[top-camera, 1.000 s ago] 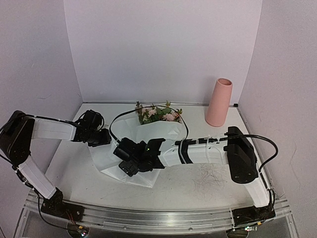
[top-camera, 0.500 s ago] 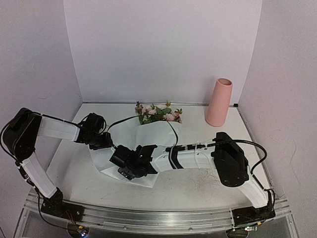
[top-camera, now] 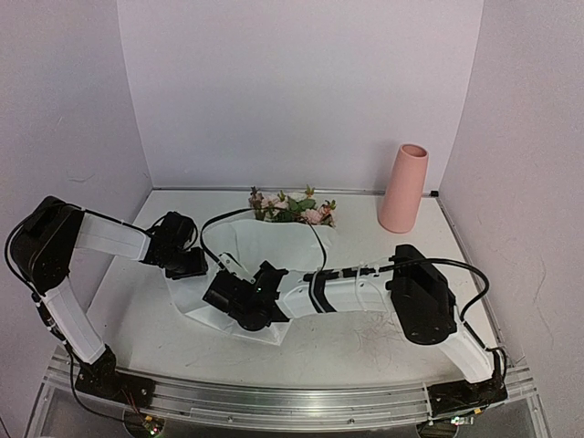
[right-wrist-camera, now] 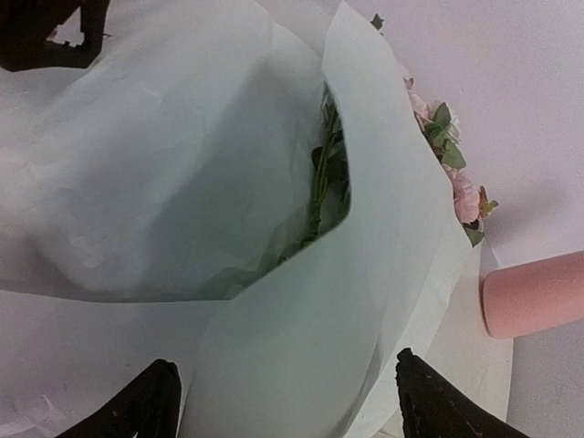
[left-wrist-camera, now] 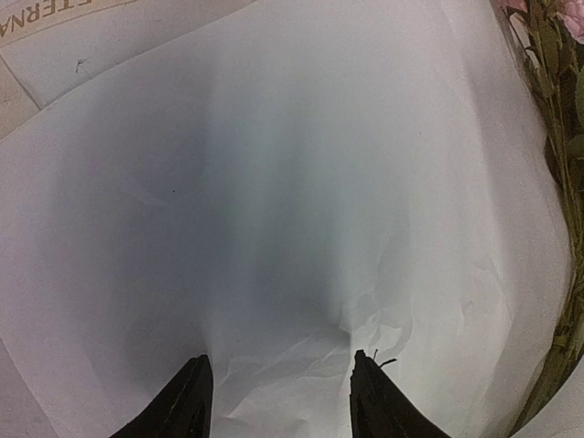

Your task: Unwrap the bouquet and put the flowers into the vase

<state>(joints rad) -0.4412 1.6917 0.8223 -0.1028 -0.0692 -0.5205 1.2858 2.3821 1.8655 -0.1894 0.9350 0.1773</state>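
**DESK:** What does the overhead show?

**PHOTOGRAPHER:** The bouquet (top-camera: 287, 228) lies mid-worktop (top-camera: 383, 342), its white paper (top-camera: 265, 251) partly spread, flowers (top-camera: 294, 208) toward the back wall. The left pincer (top-camera: 187, 263) sits at the paper's left edge, the right pincer (top-camera: 235, 306) at its near corner. The vase (top-camera: 403, 187) stands upright, well apart at back right. A black cable (top-camera: 214, 224) arches over the wrap.

**DESK:** Left wrist?

**PHOTOGRAPHER:** Pincer at middling width, tips on crinkled paper, and no fold is clearly nipped. Stems (left-wrist-camera: 561, 182) run down the right, and the paper's printed border lies top left. This arm should pin the sheet flat.

**DESK:** Right wrist?

**PHOTOGRAPHER:** Pincer wide, holding nothing, above a raised flap (right-wrist-camera: 365, 237) that half-hides the stems. It is best to nip the flap's edge alone and peel it away from the blooms. Loose paper is the obstacle.
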